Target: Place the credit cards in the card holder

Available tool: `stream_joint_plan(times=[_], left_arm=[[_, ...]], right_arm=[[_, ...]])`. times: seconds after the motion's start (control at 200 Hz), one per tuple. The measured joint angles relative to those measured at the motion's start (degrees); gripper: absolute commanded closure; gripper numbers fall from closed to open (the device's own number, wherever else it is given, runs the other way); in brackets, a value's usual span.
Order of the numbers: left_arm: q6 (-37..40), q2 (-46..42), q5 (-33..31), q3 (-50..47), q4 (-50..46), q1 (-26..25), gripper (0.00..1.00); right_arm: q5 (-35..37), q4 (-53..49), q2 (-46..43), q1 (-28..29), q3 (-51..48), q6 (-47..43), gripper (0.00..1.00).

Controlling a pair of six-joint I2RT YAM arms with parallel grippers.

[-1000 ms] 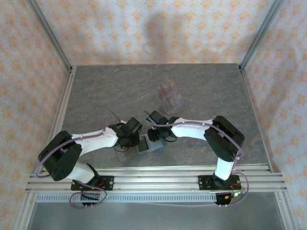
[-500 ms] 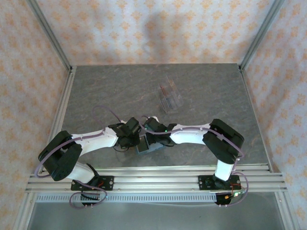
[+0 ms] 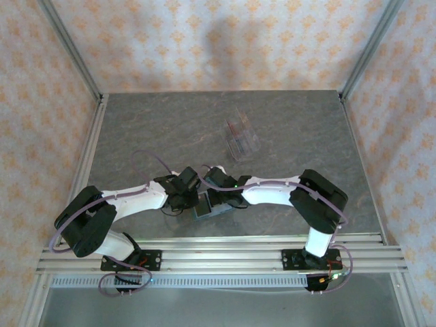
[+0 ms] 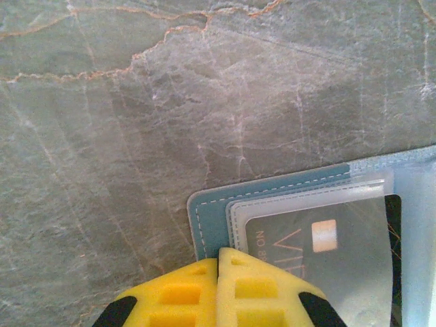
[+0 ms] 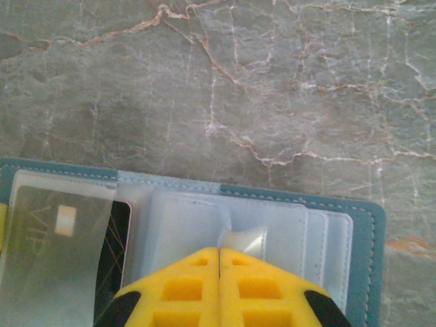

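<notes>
The teal card holder (image 3: 212, 206) lies open on the grey table near the front edge. A dark credit card (image 4: 320, 255) (image 5: 120, 231) sits under a clear sleeve in its left half. My left gripper (image 4: 218, 253) (image 3: 191, 199) is shut, its yellow tips resting on the holder's (image 4: 210, 218) left edge. My right gripper (image 5: 219, 251) (image 3: 218, 196) is shut over the right half of the holder (image 5: 340, 203), with a small raised fold of clear sleeve (image 5: 242, 240) pinched at its tips. A dark red credit card (image 3: 235, 127) stands in a clear box further back.
The clear plastic box (image 3: 242, 139) stands on the table middle, well behind both grippers. Aluminium rails (image 3: 218, 245) run along the front edge just in front of the holder. Patterned walls enclose the table on three sides.
The right gripper has moved only slightly over the open card holder and has shut its jaws. The left arm has stayed put, shut on the holder's edge.
</notes>
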Motion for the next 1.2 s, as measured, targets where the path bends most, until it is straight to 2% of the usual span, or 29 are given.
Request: stream_joint_plan(times=[0.51,0.911,1.196], left_arm=[[-0.24,0.04,0.07,0.0,0.11,0.0,0.98],[-0.44,0.13,0.11,0.0,0.17,-0.04,0.98],[-0.68,0.13,0.13,0.0,0.17,-0.04,0.98]], right_arm=[[-3.13,-4.22,-1.9,0.0,3.06,-0.52,1.0],[-11.15,-1.33,-1.9,-0.02,3.91,3.02,0.99],[-20.55,4.72,-1.9,-2.69,2.01,8.94,0.96]])
